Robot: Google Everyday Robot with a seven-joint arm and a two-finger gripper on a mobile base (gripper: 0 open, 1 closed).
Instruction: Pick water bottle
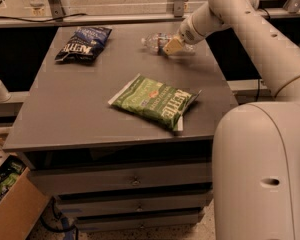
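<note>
The water bottle [154,40] is a small clear plastic bottle lying on its side near the far right edge of the grey table [90,109], its cap end pointing left. My gripper [172,46] is at the end of the white arm that reaches in from the right. It is right at the bottle's right half and covers that part. I cannot tell whether it touches the bottle.
A green chip bag [155,101] lies flat in the middle right of the table. A dark blue chip bag [84,43] lies at the far left. A cardboard box [10,204] stands on the floor at the lower left. The robot's white body [260,174] fills the lower right.
</note>
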